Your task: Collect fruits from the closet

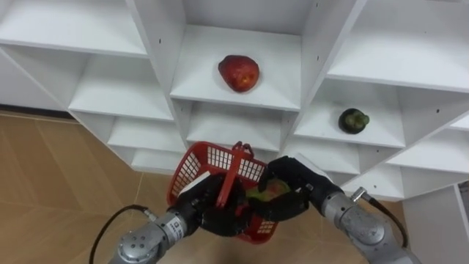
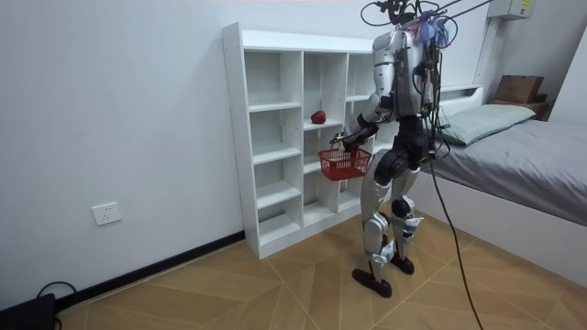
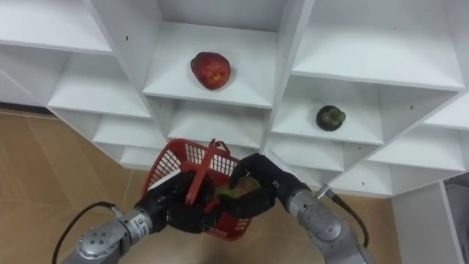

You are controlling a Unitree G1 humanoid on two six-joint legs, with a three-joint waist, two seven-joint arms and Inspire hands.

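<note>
Left hand [image 1: 211, 210] curled on the red plastic mesh basket's [image 1: 192, 165] handle, right hand [image 1: 294, 183] wrapped round a yellow-green fruit [image 1: 261, 192] over it; round red apple [image 1: 238, 73] and dark green fruit [image 1: 354, 119] sit on white shelves [image 1: 198, 82], probably light, firm, smooth and bruisable, so cup each round its widest part.

light: bright, even | shadows: soft under closet [image 1: 205, 82] shelves

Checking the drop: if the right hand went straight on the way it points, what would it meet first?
Probably the red basket: the right hand, curled round a greenish fruit, points down into it, though depth is unclear.
</note>
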